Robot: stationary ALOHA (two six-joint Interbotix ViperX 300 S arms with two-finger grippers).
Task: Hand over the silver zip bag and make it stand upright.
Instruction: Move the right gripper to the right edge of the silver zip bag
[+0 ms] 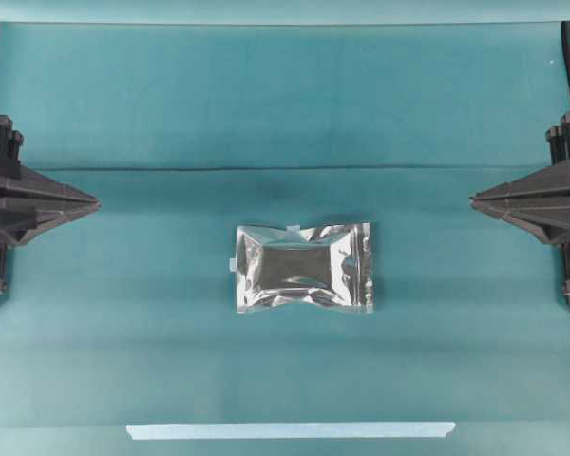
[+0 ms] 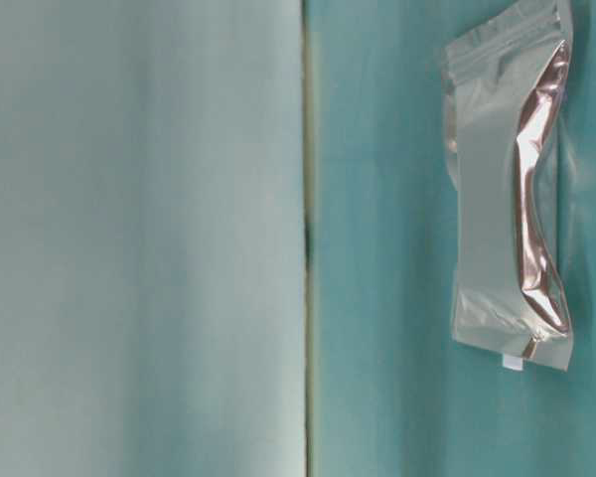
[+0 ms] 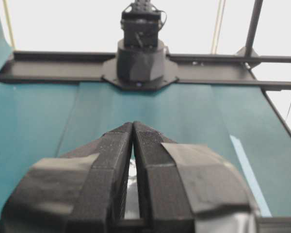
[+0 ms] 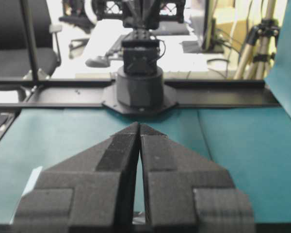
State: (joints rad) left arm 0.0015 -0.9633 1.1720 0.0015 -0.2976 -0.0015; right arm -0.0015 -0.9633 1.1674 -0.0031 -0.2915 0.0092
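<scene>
Foil catches the light near the middle of the worktop (image 1: 95, 114), where the silver zip bag (image 1: 305, 268) lies flat on the teal cloth, its long sides running left to right in the overhead view and its flat sealed edges crinkled all round. It sits a little nearer the front edge than the back, and a fold line in the cloth runs across just behind it. My left fingers (image 1: 97, 202) wait at the left edge of the worktop, brought together to a point with only a hairline slit between them, holding nothing; from my left wrist I see the two taped pads (image 3: 117, 160) pressed nearly tip to tip, with a sliver of the bag's shine showing low in the gap below them. My right fingers (image 1: 473, 199) wait at the right edge, likewise closed to a point and empty, and from my right wrist the tips meet with the other arm's base straight ahead beyond them. Both sets of fingers are well apart from the bag and aimed toward the middle from opposite sides. Along the front edge lies a pale tape strip (image 1: 290, 430), stuck flat and parallel to that edge, well apart from the bag. In the table-level view the bag (image 2: 507, 199) shows puffy, its surface rippled, resting on the cloth.
</scene>
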